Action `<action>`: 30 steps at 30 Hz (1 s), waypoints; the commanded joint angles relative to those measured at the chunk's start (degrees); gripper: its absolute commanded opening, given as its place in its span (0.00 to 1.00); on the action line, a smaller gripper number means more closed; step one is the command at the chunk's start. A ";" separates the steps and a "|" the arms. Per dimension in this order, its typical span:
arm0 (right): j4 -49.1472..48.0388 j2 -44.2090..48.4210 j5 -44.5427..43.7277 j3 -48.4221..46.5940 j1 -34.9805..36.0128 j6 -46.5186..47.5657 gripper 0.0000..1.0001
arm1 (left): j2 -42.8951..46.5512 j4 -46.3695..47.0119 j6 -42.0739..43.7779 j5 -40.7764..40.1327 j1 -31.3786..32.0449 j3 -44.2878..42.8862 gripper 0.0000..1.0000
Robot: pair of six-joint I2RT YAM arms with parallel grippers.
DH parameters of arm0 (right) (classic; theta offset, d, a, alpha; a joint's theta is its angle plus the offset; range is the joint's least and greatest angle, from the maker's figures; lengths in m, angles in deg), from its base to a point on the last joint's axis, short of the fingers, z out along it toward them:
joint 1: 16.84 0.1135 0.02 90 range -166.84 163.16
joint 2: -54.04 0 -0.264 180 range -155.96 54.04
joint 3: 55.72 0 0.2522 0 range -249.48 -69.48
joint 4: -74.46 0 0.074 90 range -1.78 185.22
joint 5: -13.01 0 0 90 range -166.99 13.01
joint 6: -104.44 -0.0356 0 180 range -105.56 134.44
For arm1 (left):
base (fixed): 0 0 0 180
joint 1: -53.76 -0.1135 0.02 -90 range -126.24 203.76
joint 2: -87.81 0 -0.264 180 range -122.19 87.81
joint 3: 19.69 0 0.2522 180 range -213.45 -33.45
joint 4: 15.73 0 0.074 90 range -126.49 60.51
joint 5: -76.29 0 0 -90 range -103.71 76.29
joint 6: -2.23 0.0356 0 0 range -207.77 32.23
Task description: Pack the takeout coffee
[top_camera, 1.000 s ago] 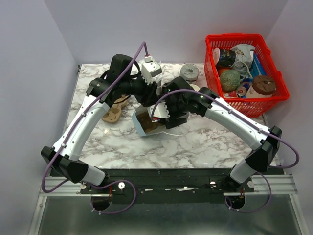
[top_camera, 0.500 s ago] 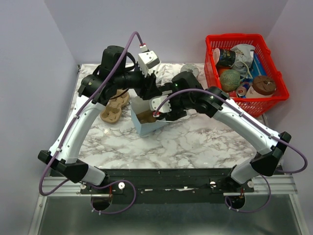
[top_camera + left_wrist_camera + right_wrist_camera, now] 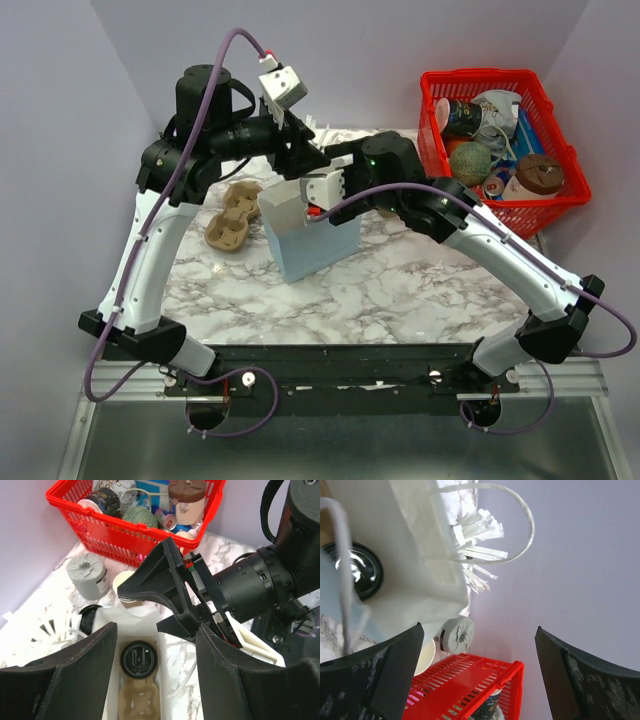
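Note:
The takeout coffee [image 3: 138,660] shows only its round black lid. It sits in a brown pulp carrier [image 3: 137,702] at the bottom of a white paper bag [image 3: 310,245] standing upright mid-table. My left gripper [image 3: 155,675] hangs open over the bag's mouth with nothing between its fingers; from above, the left gripper [image 3: 305,160] is over the bag's far rim. My right gripper [image 3: 318,195] is at the bag's far right rim. In the right wrist view the right gripper [image 3: 480,675] is wide open and empty, with the bag [image 3: 420,555] and the coffee lid [image 3: 362,570] to its left.
A red basket [image 3: 478,76] full of items stands at the back right. A spare pulp carrier [image 3: 228,218] lies left of the bag. Behind the bag are a grey roll [image 3: 87,575], a lidless paper cup [image 3: 125,582], black lids [image 3: 89,620] and shredded white paper [image 3: 50,630].
The bag's sides now stand taller. The left arm has risen and pulled back, its jaws spreading wider. The right arm has moved up and back with the bag's rim.

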 commanded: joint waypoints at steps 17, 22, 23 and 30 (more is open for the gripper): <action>-9.36 2.98 -3.27 -14.76 -14.63 -31.61 0.91 | -20.52 12.83 -8.14 -11.26 -17.57 -6.68 0.56; -10.48 5.36 2.28 -1.48 -16.66 -35.93 0.89 | -23.33 12.66 -7.69 -8.09 -18.89 -4.66 0.55; -10.66 5.36 2.54 -0.07 -16.66 -36.54 0.89 | -23.68 12.65 -7.69 -7.65 -19.15 -4.31 0.55; -8.55 4.83 8.78 6.27 -17.10 -39.88 0.86 | -26.58 14.76 -8.92 1.57 -21.79 -1.85 0.48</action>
